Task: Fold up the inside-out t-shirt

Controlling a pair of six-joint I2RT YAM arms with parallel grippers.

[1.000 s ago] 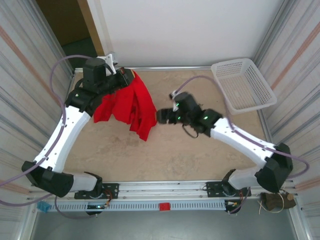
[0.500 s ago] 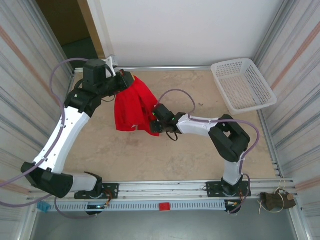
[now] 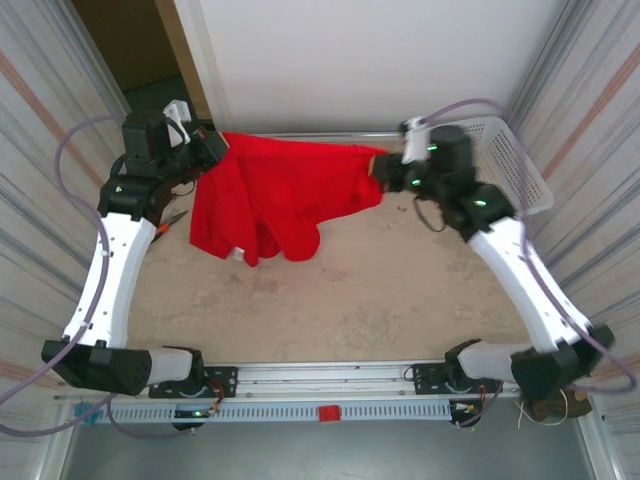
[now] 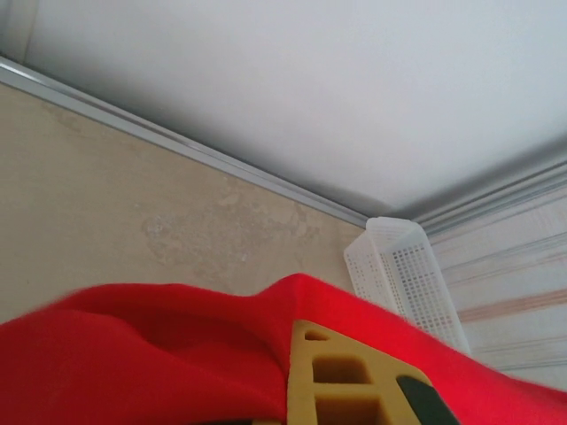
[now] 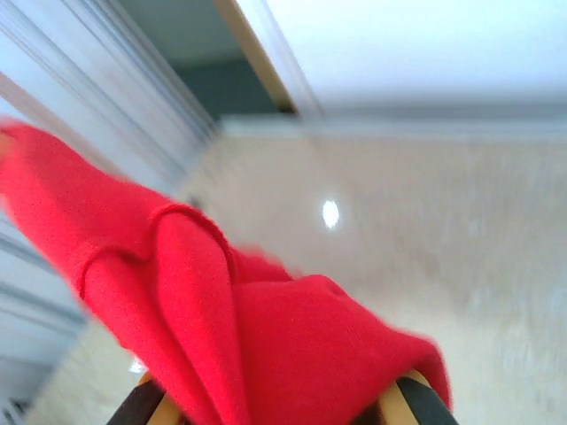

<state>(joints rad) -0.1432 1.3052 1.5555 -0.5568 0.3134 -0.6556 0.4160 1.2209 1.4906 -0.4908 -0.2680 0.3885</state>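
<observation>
Left pincer (image 3: pixel 214 151), right pincer (image 3: pixel 378 168) tight on t-shirt (image 3: pixel 272 195)

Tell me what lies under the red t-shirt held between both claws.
The t-shirt hangs between the left claw and right claw. Beige table shows around it; the surface directly beneath the cloth is covered.

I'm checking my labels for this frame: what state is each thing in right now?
t-shirt: lifted, stretched between both pincers, lower part hanging bunched.
left pincer: shut on the t-shirt.
right pincer: shut on the t-shirt.
basket: upright, at the table's far right corner.
</observation>
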